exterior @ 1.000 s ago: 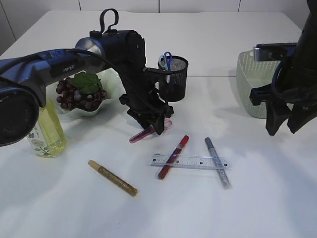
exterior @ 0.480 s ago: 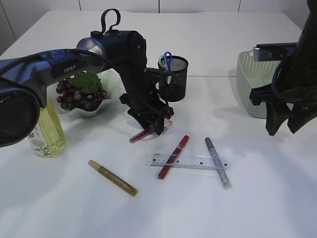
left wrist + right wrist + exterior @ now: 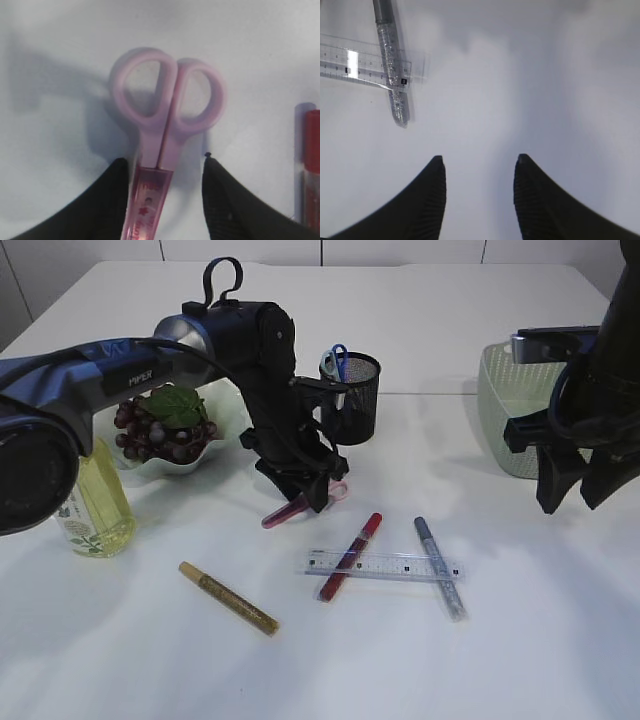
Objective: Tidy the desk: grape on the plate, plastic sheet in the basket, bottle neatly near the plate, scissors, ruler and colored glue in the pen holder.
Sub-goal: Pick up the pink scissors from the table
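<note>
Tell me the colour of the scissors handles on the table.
Pale pink scissors; clearest in the left wrist view.

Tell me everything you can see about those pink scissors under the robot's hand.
The pink scissors look like small plastic-handled ones, with two rounded finger loops side by side and the blades shut inside a translucent pink-red sheath printed with small markings. They lie flat on the white table, in front of the pen holder. The left gripper straddles the sheath just below the loops, one finger on each side, jaws open with a gap either side.

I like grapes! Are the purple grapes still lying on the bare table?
No, the purple grapes with a green leaf sit on the pale wavy-edged plate.
</note>
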`<move>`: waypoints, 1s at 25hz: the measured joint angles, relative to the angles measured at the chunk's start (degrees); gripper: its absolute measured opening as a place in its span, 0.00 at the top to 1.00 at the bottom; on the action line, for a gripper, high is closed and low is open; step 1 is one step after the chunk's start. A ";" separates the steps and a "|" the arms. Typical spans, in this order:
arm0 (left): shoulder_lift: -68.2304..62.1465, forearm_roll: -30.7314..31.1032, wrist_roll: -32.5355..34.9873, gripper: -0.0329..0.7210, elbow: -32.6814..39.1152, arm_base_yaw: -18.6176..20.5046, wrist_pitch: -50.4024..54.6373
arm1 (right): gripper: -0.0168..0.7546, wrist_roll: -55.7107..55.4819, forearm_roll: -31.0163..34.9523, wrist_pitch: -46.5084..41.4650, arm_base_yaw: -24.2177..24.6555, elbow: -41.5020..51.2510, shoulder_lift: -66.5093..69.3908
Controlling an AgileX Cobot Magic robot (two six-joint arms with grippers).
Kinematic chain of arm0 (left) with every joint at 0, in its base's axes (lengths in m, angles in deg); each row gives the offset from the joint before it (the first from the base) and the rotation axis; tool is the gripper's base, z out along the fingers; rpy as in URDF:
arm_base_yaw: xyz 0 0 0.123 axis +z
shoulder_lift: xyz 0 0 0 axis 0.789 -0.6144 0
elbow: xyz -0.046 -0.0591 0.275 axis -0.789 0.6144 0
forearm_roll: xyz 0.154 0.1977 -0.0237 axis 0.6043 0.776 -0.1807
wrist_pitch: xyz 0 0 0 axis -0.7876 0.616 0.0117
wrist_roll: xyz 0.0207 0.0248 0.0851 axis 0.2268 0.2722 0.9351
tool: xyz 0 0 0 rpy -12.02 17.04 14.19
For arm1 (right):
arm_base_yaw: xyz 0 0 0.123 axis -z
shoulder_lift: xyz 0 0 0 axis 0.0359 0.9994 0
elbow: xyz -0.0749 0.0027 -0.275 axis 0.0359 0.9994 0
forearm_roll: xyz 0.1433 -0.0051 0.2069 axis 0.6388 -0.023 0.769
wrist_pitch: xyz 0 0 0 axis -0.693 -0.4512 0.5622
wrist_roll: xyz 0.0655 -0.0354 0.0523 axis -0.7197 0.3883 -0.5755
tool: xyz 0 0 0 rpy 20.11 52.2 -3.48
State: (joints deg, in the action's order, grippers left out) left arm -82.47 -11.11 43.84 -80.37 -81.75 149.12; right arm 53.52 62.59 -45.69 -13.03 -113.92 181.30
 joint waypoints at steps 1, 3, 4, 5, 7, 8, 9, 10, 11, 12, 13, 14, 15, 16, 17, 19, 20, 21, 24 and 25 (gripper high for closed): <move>0.00 0.22 0.00 0.47 0.13 0.00 0.00 | 0.51 0.00 0.00 0.00 0.00 0.00 0.00; 0.21 0.47 0.00 0.47 0.24 0.00 0.00 | 0.51 0.00 0.00 0.00 0.00 0.00 0.00; 0.30 0.47 0.00 0.47 0.33 0.00 0.13 | 0.51 0.00 0.00 0.00 0.00 0.00 0.00; 0.30 0.58 0.00 0.47 0.33 0.00 0.13 | 0.51 0.00 0.00 0.00 0.00 0.00 0.00; 0.33 0.71 0.00 0.47 0.36 0.00 0.13 | 0.51 0.00 0.00 0.00 0.00 0.00 0.00; 0.33 0.71 0.00 0.47 0.36 0.00 0.13 | 0.51 0.00 0.00 0.00 0.00 0.00 0.00; 0.44 0.79 0.00 0.47 0.46 0.00 0.13 | 0.51 0.00 0.04 0.00 0.00 0.00 0.00; 0.43 0.79 0.00 0.47 0.46 0.00 0.13 | 0.51 0.00 0.27 0.00 0.00 0.00 0.00; 0.43 0.79 0.00 0.47 0.59 0.00 0.13 | 0.51 0.00 0.36 0.00 0.00 0.00 0.00; 0.43 0.79 0.00 0.47 0.59 0.00 0.13 | 0.51 0.00 0.36 0.00 0.00 0.00 0.00; 0.43 0.79 0.00 0.47 0.59 0.00 0.13 | 0.51 0.00 0.40 0.00 0.00 0.00 0.00; 0.43 0.79 0.15 0.47 0.59 0.00 0.13 | 0.51 0.00 0.51 0.00 0.00 0.00 0.00; 0.43 0.79 0.13 0.47 0.59 0.00 0.13 | 0.51 0.00 0.50 0.00 0.00 0.00 0.00; 0.43 0.79 0.13 0.47 0.59 0.00 0.13 | 0.51 0.00 0.50 0.00 0.00 0.00 0.00; 0.43 0.68 0.26 0.47 0.59 0.00 0.13 | 0.51 0.00 0.62 0.00 0.00 0.00 0.00; 0.43 0.31 0.65 0.48 0.59 0.00 0.13 | 0.51 0.00 0.85 0.00 0.00 0.00 0.00; 0.43 -0.10 0.91 0.48 0.71 0.00 0.13 | 0.51 0.00 0.97 0.00 0.00 0.00 0.00; 0.55 -0.36 1.05 0.48 1.02 0.00 0.13 | 0.51 0.00 1.07 0.00 0.00 0.00 0.00; 1.13 -0.45 1.42 0.49 2.46 0.00 0.13 | 0.51 0.00 1.20 0.00 0.00 0.00 0.00; 1.25 -0.45 1.53 0.50 2.82 0.00 0.13 | 0.51 0.00 1.20 0.00 0.00 0.00 0.00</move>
State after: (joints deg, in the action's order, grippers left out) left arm -81.22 -11.56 45.37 -77.55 -81.75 149.25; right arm 53.52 63.79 -45.69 -13.03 -113.92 181.30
